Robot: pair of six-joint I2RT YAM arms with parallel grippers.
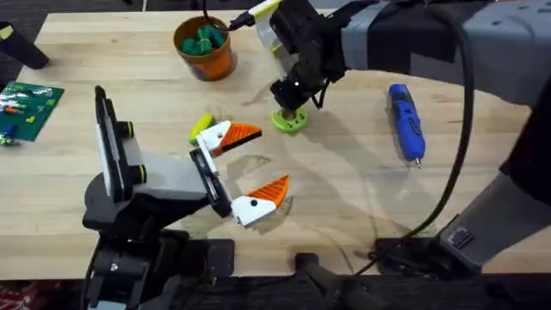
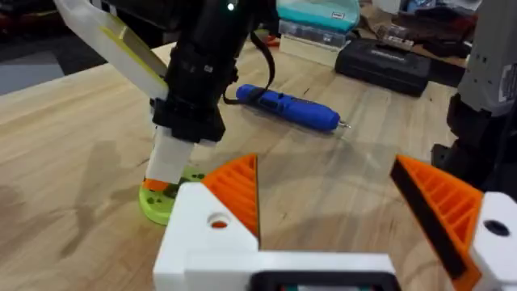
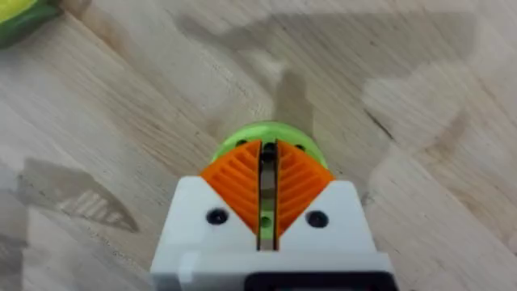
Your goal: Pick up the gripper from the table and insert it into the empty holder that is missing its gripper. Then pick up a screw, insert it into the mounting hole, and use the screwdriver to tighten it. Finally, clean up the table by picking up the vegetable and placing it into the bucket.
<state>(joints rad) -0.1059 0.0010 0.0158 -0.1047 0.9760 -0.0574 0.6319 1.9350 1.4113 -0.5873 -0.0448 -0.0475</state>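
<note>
The right gripper (image 3: 267,190) stands over the green holder (image 1: 289,120), pads nearly closed on something thin, possibly a screw, which may tilt or bind off the hole; left gripper (image 1: 250,170) idles apart nearby, screwdriver (image 1: 406,121) beside.

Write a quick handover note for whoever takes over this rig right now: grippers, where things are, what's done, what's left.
Left gripper: open, empty, hovering over mid-table.
Right gripper: fingers nearly shut, down on the green round holder; whether it grips anything there is unclear.
Screwdriver: lying untouched on the table to the right of the holder.
Bucket: at the far edge, with a green item already inside.
Not done: vegetable is still on the table.
Left: finish work at the holder, then tighten with the screwdriver, then bin the vegetable.
</note>
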